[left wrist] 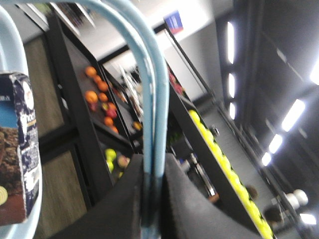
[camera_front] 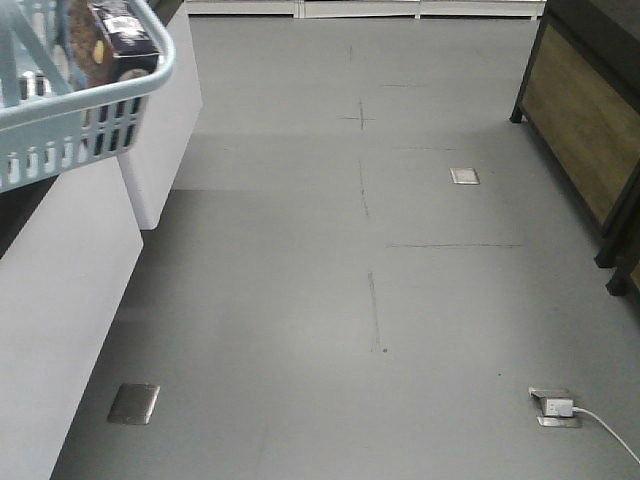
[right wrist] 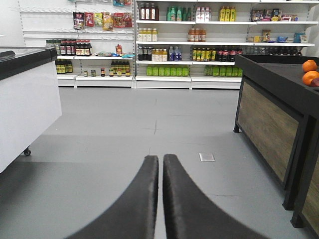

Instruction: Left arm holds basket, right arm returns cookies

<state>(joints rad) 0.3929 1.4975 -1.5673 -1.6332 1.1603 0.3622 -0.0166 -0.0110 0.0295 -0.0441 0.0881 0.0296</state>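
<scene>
The light blue basket (camera_front: 60, 130) hangs at the top left of the front view, above a white cabinet. The cookies (camera_front: 115, 45), a dark carton with a biscuit picture, stand inside it. In the left wrist view the carton (left wrist: 20, 159) shows at the left edge. My left gripper (left wrist: 152, 169) is shut on the basket's hoop handle (left wrist: 152, 89), which runs up from between the black fingers. My right gripper (right wrist: 160, 158) is shut with nothing between its fingers, level at about counter height. Neither arm shows in the front view.
A white freezer cabinet (camera_front: 60, 290) lines the left side. A black stand with wooden panels (camera_front: 585, 120) stands at the right, with oranges (right wrist: 310, 72) on top. Shelves of bottles (right wrist: 199, 45) fill the far wall. A floor socket with a white cable (camera_front: 555, 407) lies at the front right.
</scene>
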